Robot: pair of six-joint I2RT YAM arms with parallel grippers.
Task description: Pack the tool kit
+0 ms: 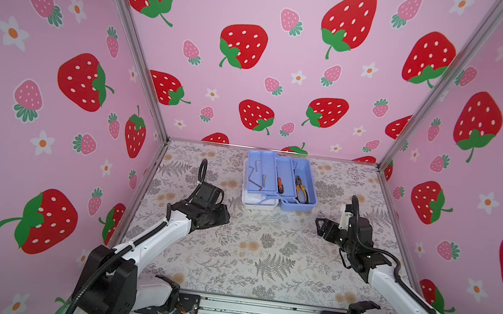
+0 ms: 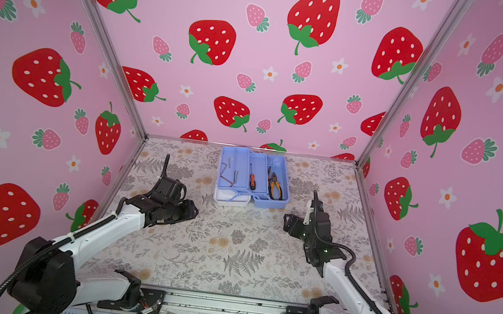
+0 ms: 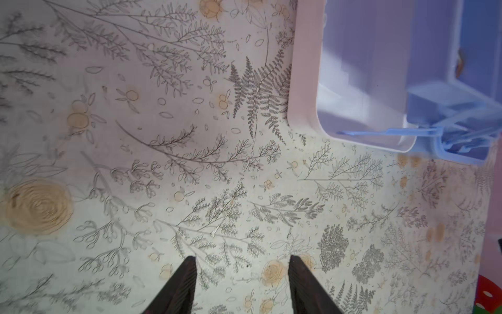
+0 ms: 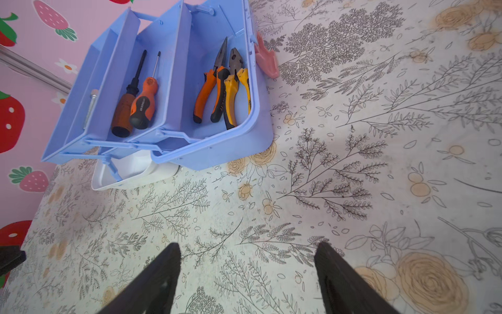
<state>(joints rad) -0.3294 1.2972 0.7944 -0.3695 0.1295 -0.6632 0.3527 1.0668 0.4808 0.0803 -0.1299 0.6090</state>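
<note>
Pink walls (image 1: 255, 66) printed with strawberries close in a table (image 1: 264, 248) covered in a grey fern and flower pattern.

On the left side of both top views, the left gripper (image 1: 222, 215) hangs low over the table, near the front left corner of the tool kit but not touching it. Its wrist view shows the left gripper (image 3: 243, 258) with jaws apart and only bare table between them.

The tool kit (image 1: 298, 206) sits at the far middle of the table, close to the back wall, folded open. Its white lid (image 1: 257, 202) lies flat on the left, under the raised trays. The left tray holds hex keys (image 1: 254, 174), the middle one two screwdrivers (image 4: 142, 103), and the deep blue base on the right two pairs of pliers (image 4: 222, 89). A pink latch (image 4: 267, 61) sticks out from the base's right wall.

On the right side, the right gripper (image 1: 320, 226) hovers near the kit's front right corner, apart from it. Its wrist view shows the right gripper (image 4: 248, 244) spread wide, holding nothing.
</note>
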